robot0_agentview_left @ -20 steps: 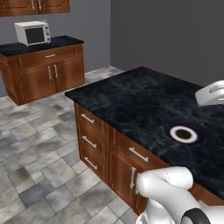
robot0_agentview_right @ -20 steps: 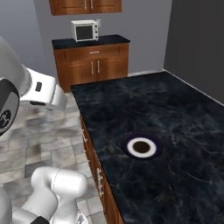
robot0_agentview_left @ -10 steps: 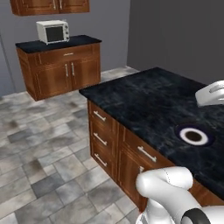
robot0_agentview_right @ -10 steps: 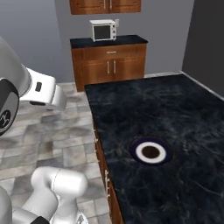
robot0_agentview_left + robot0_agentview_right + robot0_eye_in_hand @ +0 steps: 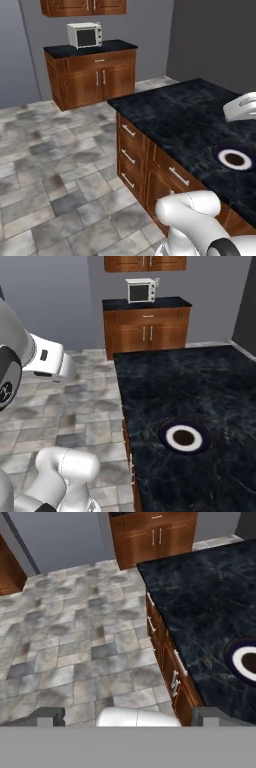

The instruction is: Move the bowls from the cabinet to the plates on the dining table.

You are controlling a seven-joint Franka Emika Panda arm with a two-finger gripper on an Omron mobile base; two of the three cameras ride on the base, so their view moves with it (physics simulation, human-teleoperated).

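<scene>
Black marbled stone tops the counter [image 5: 210, 386], the dining surface over a brown wooden base with drawers. One plate [image 5: 184, 437] lies on it, dark-rimmed with a white ring and a dark middle, set back from the counter's long floor-side edge. It is bare, presumably waiting for a bowl; whether it counts as the navy plate is my guess from its rim. The same plate appears near the right of the left base view [image 5: 234, 159] and cut off at the right of the hand view [image 5: 246, 657]. The pincer [image 5: 127, 718] shows as two dark finger tips standing wide apart with nothing between them, looking down across the tiled floor [image 5: 75, 642] beside the counter's drawer fronts. That empty, spread hand suits a robot travelling to fetch, not deliver. The wall cabinet [image 5: 145, 262] hangs across the room above a microwave [image 5: 140, 290] on a lower cupboard [image 5: 146, 330], its doors apparently closed, so the bowls are likely inside. By my reading no bowl has been moved yet.
</scene>
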